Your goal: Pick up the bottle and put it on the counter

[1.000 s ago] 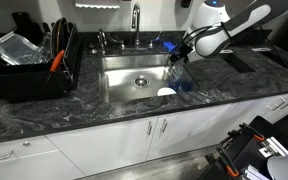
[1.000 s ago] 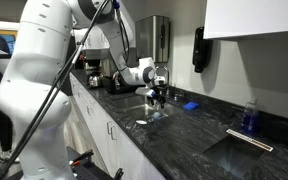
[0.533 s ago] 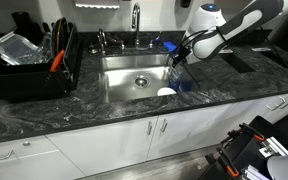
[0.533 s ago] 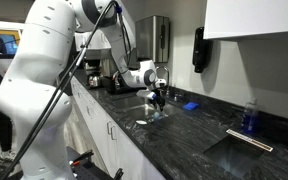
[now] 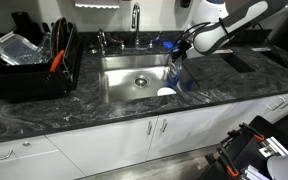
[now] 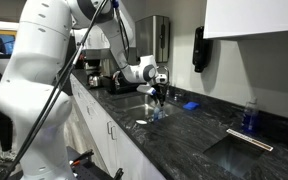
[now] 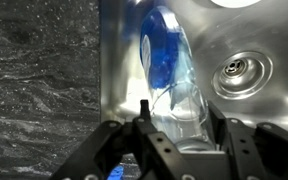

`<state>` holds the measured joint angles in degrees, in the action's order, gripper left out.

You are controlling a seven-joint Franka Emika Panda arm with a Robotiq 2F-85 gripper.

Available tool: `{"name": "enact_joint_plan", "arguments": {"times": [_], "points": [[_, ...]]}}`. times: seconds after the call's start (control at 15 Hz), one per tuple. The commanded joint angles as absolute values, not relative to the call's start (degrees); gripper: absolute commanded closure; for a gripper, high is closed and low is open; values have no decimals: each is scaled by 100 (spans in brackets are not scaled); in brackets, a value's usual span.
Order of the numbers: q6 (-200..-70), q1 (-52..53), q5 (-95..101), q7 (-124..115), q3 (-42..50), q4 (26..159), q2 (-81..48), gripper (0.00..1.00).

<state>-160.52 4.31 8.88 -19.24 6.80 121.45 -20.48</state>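
Note:
The translucent blue bottle (image 5: 179,74) stands upright at the right end of the steel sink (image 5: 129,78), below the rim. My gripper (image 5: 181,59) is shut on its upper part from above. In the wrist view the bottle (image 7: 171,62) fills the gap and both fingers (image 7: 144,108) press its sides; my gripper (image 7: 175,108) holds it next to the sink wall. Gripper (image 6: 156,94) and bottle (image 6: 156,106) also show small in an exterior view. The black veined counter (image 5: 44,112) surrounds the sink.
A white round dish (image 5: 165,93) lies in the sink beside the bottle. The faucet (image 5: 136,20) rises behind the sink and a black dish rack (image 5: 29,62) stands on the counter. A small flat blue object (image 6: 190,105) lies on the counter. The drain (image 7: 234,68) shows in the sink floor.
The jaws have gone from open around the bottle to shut on it. The arm has hardly moved, and the bottle still stands in the sink.

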Motion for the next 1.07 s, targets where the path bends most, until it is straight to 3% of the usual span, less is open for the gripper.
{"name": "enact_joint_plan", "arguments": {"times": [0.0,1.0], "points": [[-15549,462,705,-2010,776,12172,-1423,71],[-14209,-305,1617,-3936,1009,11916,-263,71]]}}
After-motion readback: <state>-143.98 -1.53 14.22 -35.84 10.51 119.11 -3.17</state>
